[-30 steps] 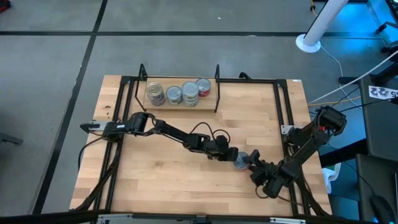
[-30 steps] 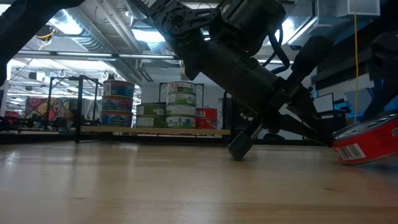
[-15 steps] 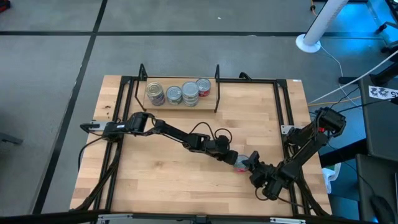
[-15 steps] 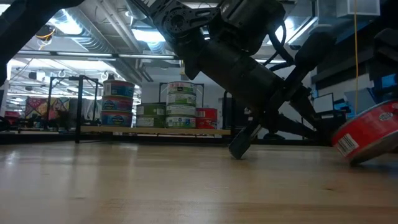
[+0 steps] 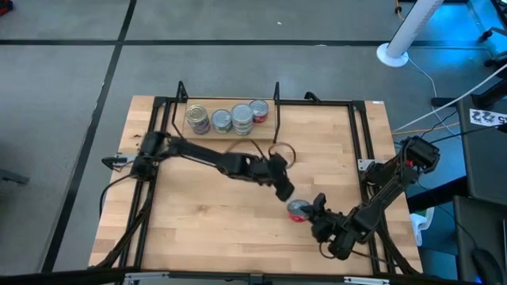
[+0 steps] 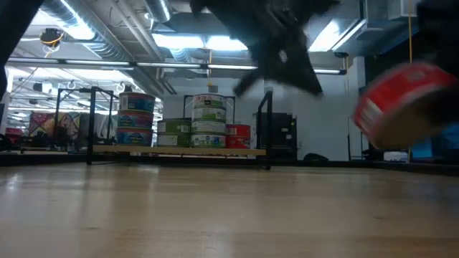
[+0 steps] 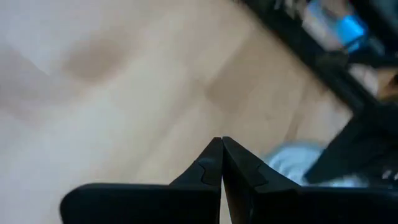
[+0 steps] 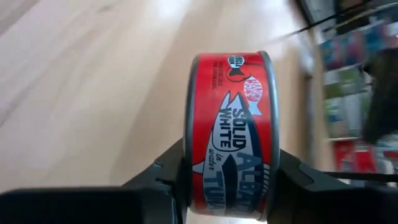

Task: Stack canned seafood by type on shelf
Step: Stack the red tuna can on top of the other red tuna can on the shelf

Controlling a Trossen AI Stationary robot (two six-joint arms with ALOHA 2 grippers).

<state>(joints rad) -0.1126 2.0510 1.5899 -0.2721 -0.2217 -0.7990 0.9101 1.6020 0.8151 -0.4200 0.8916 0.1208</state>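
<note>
the counter (image 5: 206,229) is a light wooden board edged by a black metal frame, standing on a grey floor (image 5: 63,119) crossed by dark lines. the low view looks across bare wood into a workshop with bright ceiling lights.

at the far edge sits the shelf (image 5: 228,127), a small wooden board between two thin black uprights. cans (image 5: 226,119) stand on it in a row; in the low view they are stacks of differing heights, with a short red-sided one (image 6: 238,136) at the right end.

the left arm reaches from the counter's left edge toward the middle. the left tool (image 5: 283,190) hangs over open wood, its fingers (image 7: 214,165) pressed together with nothing between them.

just to its right, toward the near edge, the right tool (image 5: 313,215) grips a red-labelled tuna can (image 8: 231,134) by its flat top and bottom, with the can tilted, lid up. in the low view it is off the wood. the right arm comes in from the right edge.

the near left part of the counter is open wood.
</note>
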